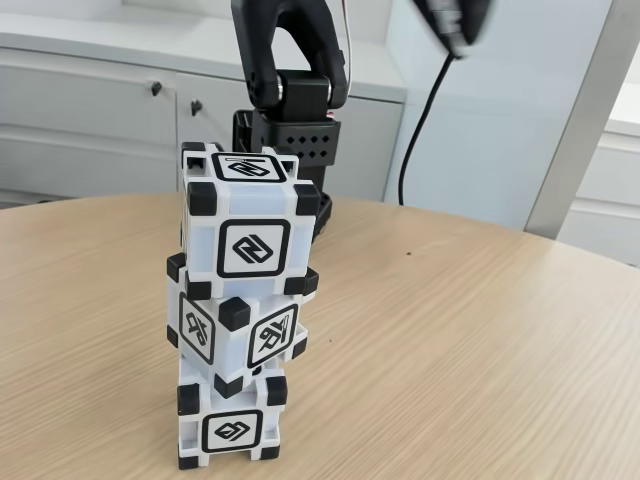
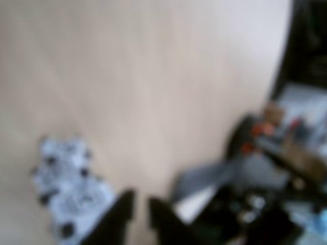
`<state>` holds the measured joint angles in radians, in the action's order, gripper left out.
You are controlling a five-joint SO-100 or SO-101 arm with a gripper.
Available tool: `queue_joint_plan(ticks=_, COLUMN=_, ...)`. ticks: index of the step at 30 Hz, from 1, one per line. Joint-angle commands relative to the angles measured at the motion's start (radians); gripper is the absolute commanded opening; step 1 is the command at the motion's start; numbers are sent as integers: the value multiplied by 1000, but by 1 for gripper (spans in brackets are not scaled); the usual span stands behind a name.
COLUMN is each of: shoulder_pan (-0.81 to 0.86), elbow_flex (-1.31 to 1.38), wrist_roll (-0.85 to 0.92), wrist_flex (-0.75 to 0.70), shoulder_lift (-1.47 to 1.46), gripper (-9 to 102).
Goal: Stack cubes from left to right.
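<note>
We see the three cubes (image 1: 238, 310) stacked on the bench (image 1: 450, 340), the middle one twisted yet bearing the top, while our end effector (image 2: 140, 214) hangs high, holding nothing, its fingers slightly parted.

Bright daylight; badly blurred wrist view

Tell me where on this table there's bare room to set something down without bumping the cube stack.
In the fixed view, the wooden table is bare across its whole right side, from the stack out to the far curved edge. Left of the stack there is also open wood. It is crowded at the three stacked cubes and just behind them, where the arm's base stands close.
</note>
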<state>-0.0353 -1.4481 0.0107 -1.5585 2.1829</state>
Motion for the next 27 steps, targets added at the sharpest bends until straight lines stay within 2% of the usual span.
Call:
queue_joint_plan(ticks=1, shoulder_pan=-31, elbow_flex=6, wrist_roll=-49, wrist_flex=23, shoulder_lift=28, gripper=0)
queue_joint_plan(ticks=9, shoulder_pan=-31, elbow_flex=0, wrist_roll=-74, wrist_flex=23, shoulder_lift=377, gripper=0)
queue_joint_plan(ticks=15, shoulder_pan=-31, elbow_flex=-120, wrist_roll=-84, wrist_flex=83, shoulder_lift=614, gripper=0)
queue_joint_plan(ticks=21, shoulder_pan=-31, elbow_flex=-394, wrist_roll=-69, wrist_flex=267, shoulder_lift=859, gripper=0)
queue_joint_plan(ticks=27, shoulder_pan=-31, elbow_flex=-755, wrist_roll=-40, wrist_flex=546, shoulder_lift=945, gripper=0)
